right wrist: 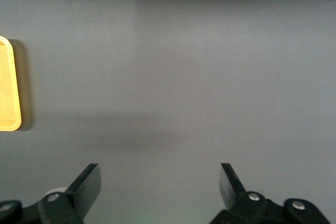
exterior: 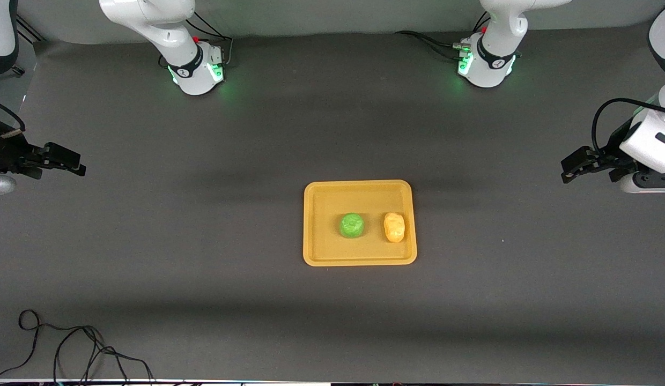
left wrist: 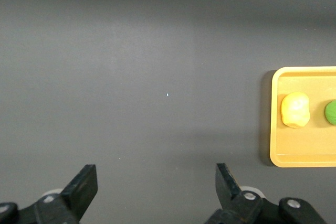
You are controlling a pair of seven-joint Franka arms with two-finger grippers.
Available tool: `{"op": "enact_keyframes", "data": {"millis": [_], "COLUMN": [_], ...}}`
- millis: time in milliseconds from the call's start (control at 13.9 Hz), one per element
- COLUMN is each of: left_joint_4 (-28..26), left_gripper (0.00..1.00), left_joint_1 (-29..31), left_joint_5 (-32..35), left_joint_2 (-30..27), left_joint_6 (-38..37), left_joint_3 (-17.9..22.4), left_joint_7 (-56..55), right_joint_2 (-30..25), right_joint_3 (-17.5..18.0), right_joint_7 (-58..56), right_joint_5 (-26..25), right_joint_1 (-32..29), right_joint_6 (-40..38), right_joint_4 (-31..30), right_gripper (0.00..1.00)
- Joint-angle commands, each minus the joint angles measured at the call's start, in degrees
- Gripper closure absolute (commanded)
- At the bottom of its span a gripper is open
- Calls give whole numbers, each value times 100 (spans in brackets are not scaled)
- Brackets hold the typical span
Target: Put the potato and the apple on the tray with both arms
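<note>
Hands [exterior: 568,167] apart; potato [exterior: 394,227] lengthwise toward camera.

Both arms wait at their table ends, left pincer [exterior: 567,172] and right pincer [exterior: 79,167] spread wide, empty

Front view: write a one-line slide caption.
Apple and potato sit side by side on the tray; left gripper and right gripper wait open at the table ends.
</note>
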Motion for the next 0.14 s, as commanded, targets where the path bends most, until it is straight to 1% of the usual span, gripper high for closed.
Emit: {"op": "enact_keyframes", "data": {"millis": [0, 72], "left_joint_4": [-37, -46], "left_gripper": [0, 0], "left_joint_1": [-36, -36], "left_joint_5": [13, 13], "left_joint_2": [-43, -43], "left_joint_6": [64, 64], "left_joint_3": [18, 18], "left_joint_7": [86, 86], "right_joint_2": [-63, -72], "right_joint_3": [-36, -45], "right_joint_7": [115, 106], "right_joint_5": [122, 122], "right_joint_1": [31, 40], "right_joint_6": [-49, -49], "right_joint_4": [-19, -28], "right_gripper": [0, 0]}}
